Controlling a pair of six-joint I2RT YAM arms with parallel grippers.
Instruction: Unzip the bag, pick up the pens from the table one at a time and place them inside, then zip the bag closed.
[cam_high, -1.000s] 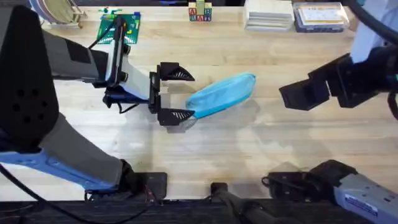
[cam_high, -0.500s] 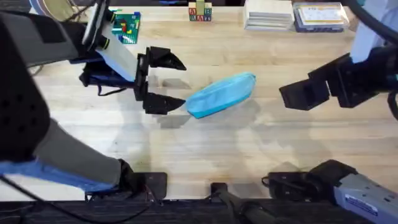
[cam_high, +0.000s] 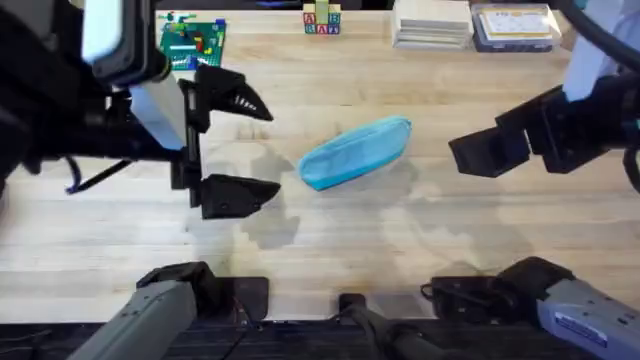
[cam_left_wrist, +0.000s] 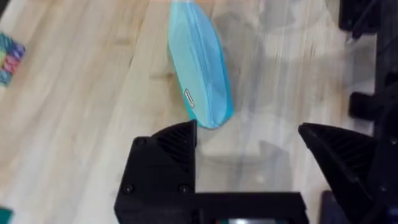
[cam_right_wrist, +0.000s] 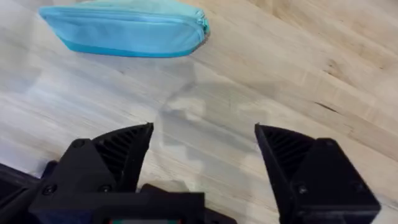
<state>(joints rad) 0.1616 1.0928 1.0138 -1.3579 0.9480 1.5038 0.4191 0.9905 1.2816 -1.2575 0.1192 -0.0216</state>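
Note:
The light-blue bag (cam_high: 355, 152) lies slanted on the table (cam_high: 400, 250) near its middle, and its zipper looks closed. My left gripper (cam_high: 272, 150) hovers open to the left of the bag, raised and apart from it. In the left wrist view the bag (cam_left_wrist: 199, 62) lies beyond the open left gripper (cam_left_wrist: 247, 129). My right gripper (cam_high: 470, 152) hangs to the right of the bag, not touching it. The right wrist view shows the right gripper (cam_right_wrist: 204, 130) open and empty, with the bag (cam_right_wrist: 124, 28) and its teal zipper pull (cam_right_wrist: 202, 22) ahead. The pens are out of view.
Along the table's back edge stand a green brick board (cam_high: 190, 42), letter blocks (cam_high: 321, 20), a white stack of books (cam_high: 432, 22) and a clear plastic case (cam_high: 515, 25). Bare wood lies in front of the bag.
My left gripper has pulled back to the left from the bag's end and risen toward the camera, staying open. The bag and the right arm have not moved.

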